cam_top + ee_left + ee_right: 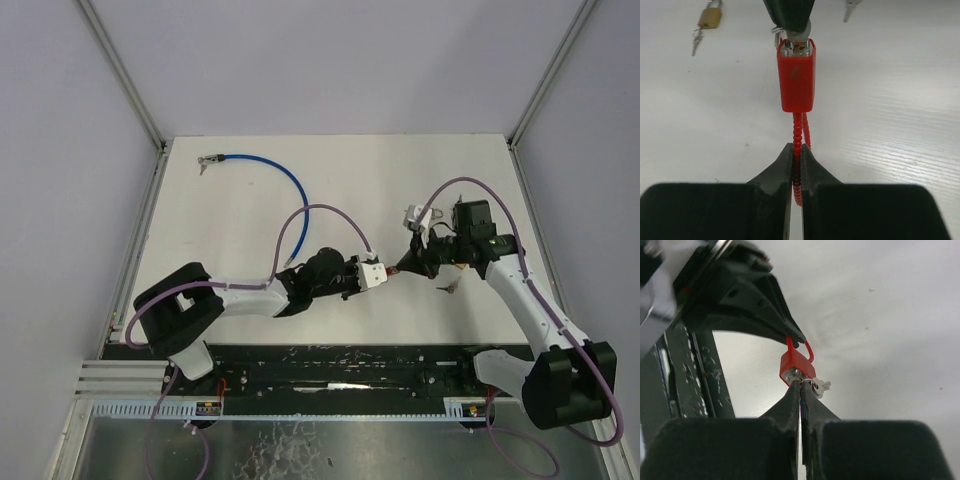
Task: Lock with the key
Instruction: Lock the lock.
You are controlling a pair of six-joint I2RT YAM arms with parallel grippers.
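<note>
A red padlock (796, 75) with a red ribbed cable shackle (799, 135) hangs in the air between both grippers. My left gripper (796, 150) is shut on the shackle. In the top view it is at mid-table (385, 272), with the padlock (397, 268) just right of it. My right gripper (800, 382) is shut at the padlock's (796, 364) keyhole end, on the key, which is mostly hidden between the fingers. A second key on a ring (819, 386) hangs beside the fingertips. The right gripper also shows in the top view (412, 262).
A brass padlock (709, 18) with keys (696, 40) lies on the table beyond the red padlock; its keys (447, 286) show by the right arm. The brass padlock lies behind the right gripper. A blue cable lock (270, 165) lies far left.
</note>
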